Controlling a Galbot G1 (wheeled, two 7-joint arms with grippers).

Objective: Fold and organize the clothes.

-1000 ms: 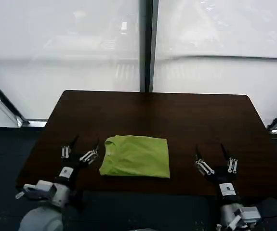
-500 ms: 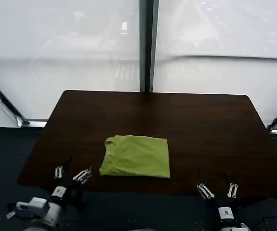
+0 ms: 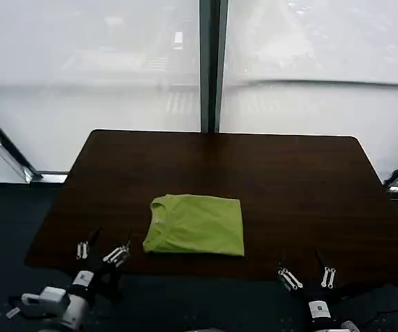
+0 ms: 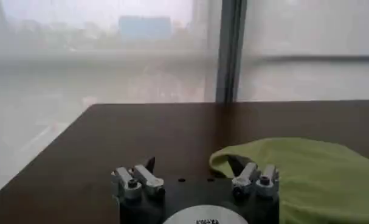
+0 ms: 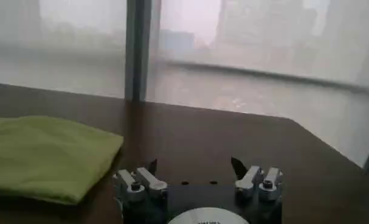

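Moved: your 2 grippers are pulling back to the table's (image 3: 302, 187) near edge.
T-shirt (image 3: 196, 224): lying folded, long axis left-right, collar pointing left.
Left gripper (image 3: 102, 252): fingers spread wide, empty.
Right gripper (image 3: 307, 277): fingers spread wide, empty.

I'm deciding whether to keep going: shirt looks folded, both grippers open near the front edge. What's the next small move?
Probably just park both arms. The shirt lies as a neat folded rectangle mid-table, and the left gripper and right gripper are open, empty and apart from it at the near edge.

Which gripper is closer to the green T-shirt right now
Left. The left gripper sits open just off the T-shirt's collar edge; the right gripper, also open, is farther away at the table's near edge.
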